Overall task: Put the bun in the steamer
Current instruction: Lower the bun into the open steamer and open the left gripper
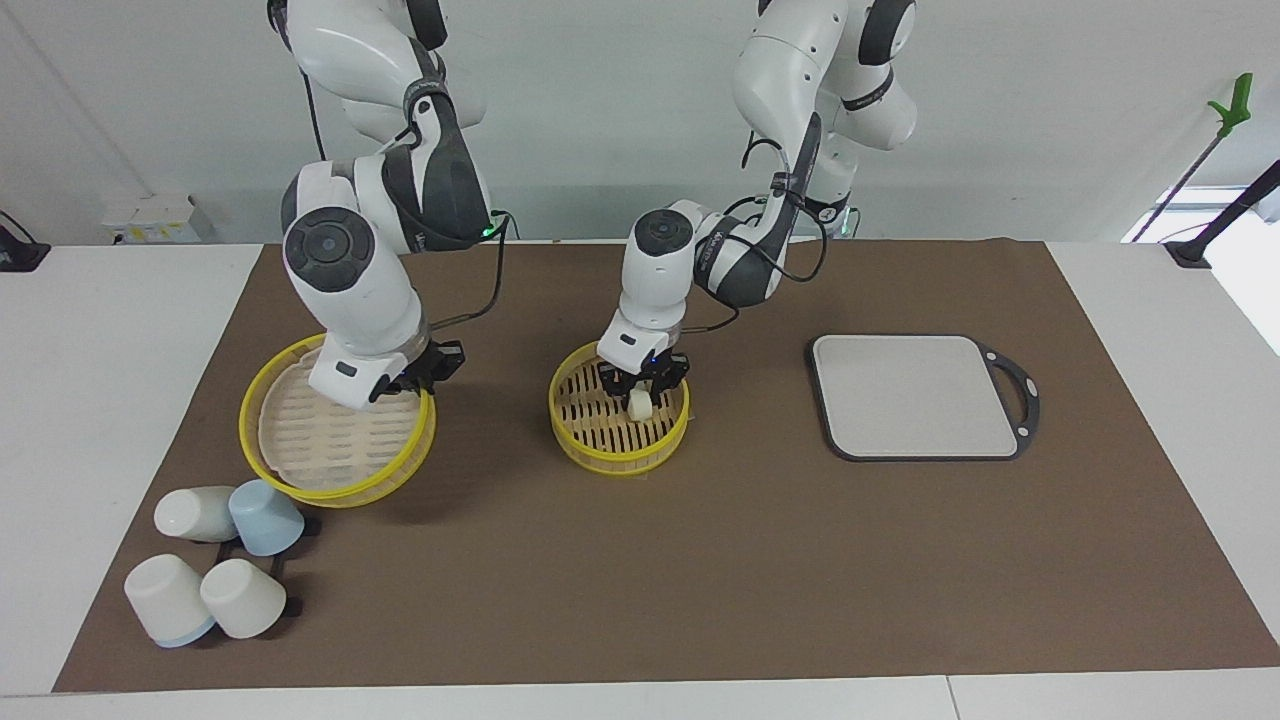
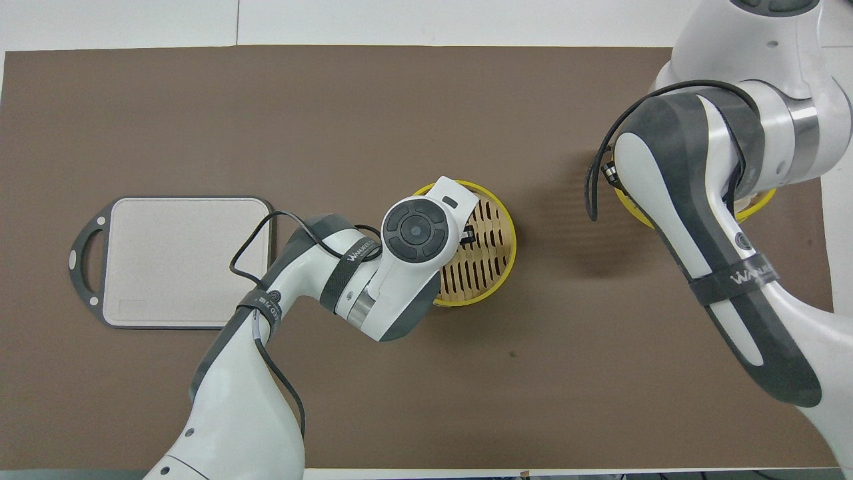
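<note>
The left gripper (image 1: 641, 392) is down inside the steamer (image 1: 618, 440), and the bun (image 1: 640, 404) sits between its jaws, which are opening to release it. The bun looks upright, its long axis running along the jaws, with the slotted floor directly under it; I judge the release only needs the jaws to finish parting and lift straight up. The right gripper (image 1: 420, 378) is at the lid (image 1: 335, 470), which is raised above the tabletop toward the right arm's end; whether its jaws are parted I cannot tell.
</note>
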Controlling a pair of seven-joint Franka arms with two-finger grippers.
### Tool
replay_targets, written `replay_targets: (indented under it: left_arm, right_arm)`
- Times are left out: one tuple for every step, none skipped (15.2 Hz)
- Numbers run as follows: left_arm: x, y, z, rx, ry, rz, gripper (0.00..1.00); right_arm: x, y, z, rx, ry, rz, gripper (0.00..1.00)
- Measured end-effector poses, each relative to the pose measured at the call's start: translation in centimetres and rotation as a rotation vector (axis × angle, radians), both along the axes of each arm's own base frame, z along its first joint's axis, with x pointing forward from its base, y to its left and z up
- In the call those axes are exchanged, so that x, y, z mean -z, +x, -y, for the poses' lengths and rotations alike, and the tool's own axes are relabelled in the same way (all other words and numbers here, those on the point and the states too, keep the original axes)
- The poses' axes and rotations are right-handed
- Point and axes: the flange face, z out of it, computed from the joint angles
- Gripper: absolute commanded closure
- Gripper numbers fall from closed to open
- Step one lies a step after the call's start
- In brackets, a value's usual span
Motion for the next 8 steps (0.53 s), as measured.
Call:
replay_targets:
  left_arm:
    - [0.0,0.0,-0.1,-0.001,0.002,-0.002,0.0]
    - [-0.2,0.2,-0.3,-0.005,0.007,-0.007,0.0]
    - [-1.0,0.4,-0.9,-0.013,0.014,-0.015,0.0]
    - [-2.6,0.9,-1.9,-0.025,0.019,-0.024,0.0]
    - [-5.1,1.7,-3.6,-0.039,0.024,-0.036,0.0]
    - [-8.2,2.5,-6.2,-0.06,0.032,-0.055,0.0]
    - [-11.5,3.2,-9.4,-0.084,0.037,-0.073,0.0]
    - [-14.6,3.5,-12.7,-0.095,0.039,-0.087,0.0]
  right_arm:
    - [0.0,0.0,0.0,0.0,0.0,0.0,1.0]
    - [0.0,0.0,-0.1,-0.002,0.0,0.0,1.0]
    - [0.0,-0.1,-0.3,-0.003,0.002,-0.001,1.0]
    - [0.0,-0.1,-0.7,0.0,0.005,0.0,1.0]
    - [0.0,-0.2,-1.3,0.016,0.013,0.003,1.0]
    - [-0.2,-0.3,-2.5,0.044,0.034,0.013,1.0]
    - [-0.4,-0.3,-4.3,0.077,0.063,0.032,1.0]
    - [-0.7,-0.5,-6.7,0.114,0.093,0.062,1.0]
